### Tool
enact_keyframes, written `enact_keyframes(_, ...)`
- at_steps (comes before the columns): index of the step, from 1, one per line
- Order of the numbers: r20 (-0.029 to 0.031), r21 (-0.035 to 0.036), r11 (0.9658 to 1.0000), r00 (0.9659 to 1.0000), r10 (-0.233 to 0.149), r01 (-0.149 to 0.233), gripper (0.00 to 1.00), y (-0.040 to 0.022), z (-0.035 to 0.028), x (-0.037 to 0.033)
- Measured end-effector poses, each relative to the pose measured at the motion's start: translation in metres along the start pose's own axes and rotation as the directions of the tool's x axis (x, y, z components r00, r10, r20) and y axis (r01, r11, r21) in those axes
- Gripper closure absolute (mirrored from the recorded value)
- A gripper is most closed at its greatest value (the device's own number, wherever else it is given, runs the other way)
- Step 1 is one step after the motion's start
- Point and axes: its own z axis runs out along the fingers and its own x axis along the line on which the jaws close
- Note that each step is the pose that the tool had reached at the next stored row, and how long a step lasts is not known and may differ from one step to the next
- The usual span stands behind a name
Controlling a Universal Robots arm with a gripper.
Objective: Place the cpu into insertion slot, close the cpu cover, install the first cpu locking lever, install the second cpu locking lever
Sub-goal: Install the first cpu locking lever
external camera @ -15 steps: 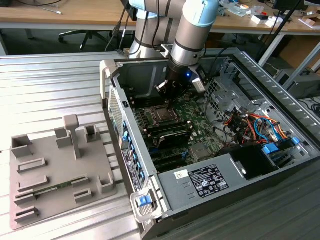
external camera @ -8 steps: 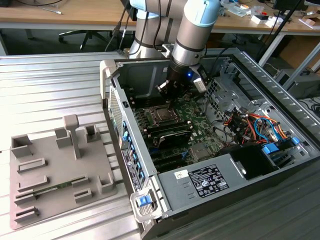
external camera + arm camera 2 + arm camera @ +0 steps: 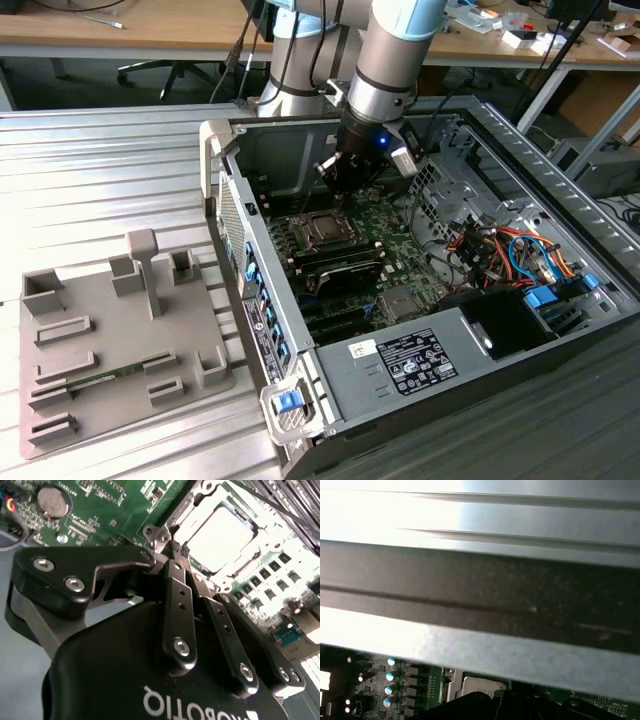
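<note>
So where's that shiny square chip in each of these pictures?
Exterior view: the cpu sits mid-motherboard, just below the gripper.
Second wrist view: cpu, bright, beyond the fingertips.
First wrist view: cpu, partly hidden.
Shared landmark: the green motherboard.

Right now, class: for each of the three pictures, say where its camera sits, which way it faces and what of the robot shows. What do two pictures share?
Exterior view: off the arm, raised, looking down into the open computer case; the arm and gripper hang above the cpu.
Second wrist view: on the arm, looking along the gripper, fingers together, to the cpu under the closed cpu cover.
First wrist view: on the arm, facing a grey metal wall above the circuit board.
Both wrist views share the cpu.
</note>
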Motion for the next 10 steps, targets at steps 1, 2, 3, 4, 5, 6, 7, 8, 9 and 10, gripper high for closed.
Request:
enact_keyframes(1, 0.0001, -0.0001, 1.0, 1.0, 0.0, 0.0, 0.89, -0.0001, -0.0013, 0.0001)
enact_keyframes(2, 0.0, -0.0002, 1.0, 1.0, 0.0, 0.0, 0.89, -0.0001, -0.0028, 0.0001)
enact_keyframes(3, 0.0, -0.0003, 1.0, 1.0, 0.0, 0.0, 0.89, -0.0002, -0.0059, 0.0002)
enact_keyframes(4, 0.0001, -0.0006, 1.0, 1.0, 0.0, 0.0, 0.89, -0.0004, -0.0112, 0.0004)
enact_keyframes(5, 0.0002, -0.0011, 1.0, 1.0, 0.0, 0.0, 0.89, -0.0004, -0.0142, 0.0005)
enact_keyframes(6, 0.0002, -0.0013, 1.0, 1.0, 0.0, 0.0, 0.89, -0.0005, -0.0175, 0.0006)
enact_keyframes(7, 0.0002, -0.002, 1.0, 1.0, 0.0, 0.0, 0.89, -0.0007, -0.0235, 0.0008)
enact_keyframes(8, 0.0004, -0.0029, 1.0, 1.0, 0.0, 0.0, 0.89, -0.0009, -0.0299, 0.001)
enact_keyframes(9, 0.0006, -0.0035, 1.0, 1.0, 0.0, 0.0, 0.89, -0.001, -0.0338, 0.0011)
enact_keyframes(10, 0.0006, -0.0042, 1.0, 1.0, 0.0, 0.0, 0.89, -0.0012, -0.0397, 0.0013)
